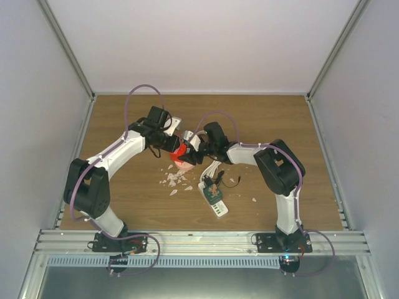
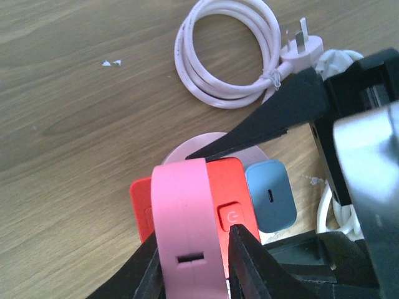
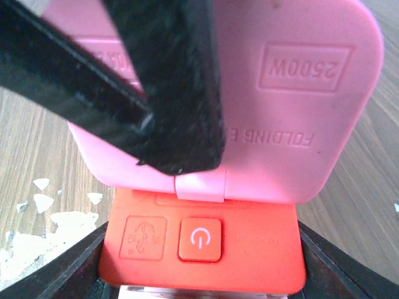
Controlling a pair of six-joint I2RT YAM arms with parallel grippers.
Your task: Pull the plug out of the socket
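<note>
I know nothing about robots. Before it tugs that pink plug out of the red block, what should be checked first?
1. The left hand straddles the pink folding plastic plug: ok.
2. Its grip is firm: cannot tell.
3. The right hand clamps the red square plastic socket block from both sides: ok.
4. Plug seated in the block, not yet pulled: ok.
5. The pink coiled cable lies apart from the plug: ok.

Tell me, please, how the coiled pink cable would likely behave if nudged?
The coiled cable looks soft, so it would probably flex rather than roll. A tie binds its loops, so it would likely slide as one bundle. Its plug lies flat and seems unlikely to tip.
</note>
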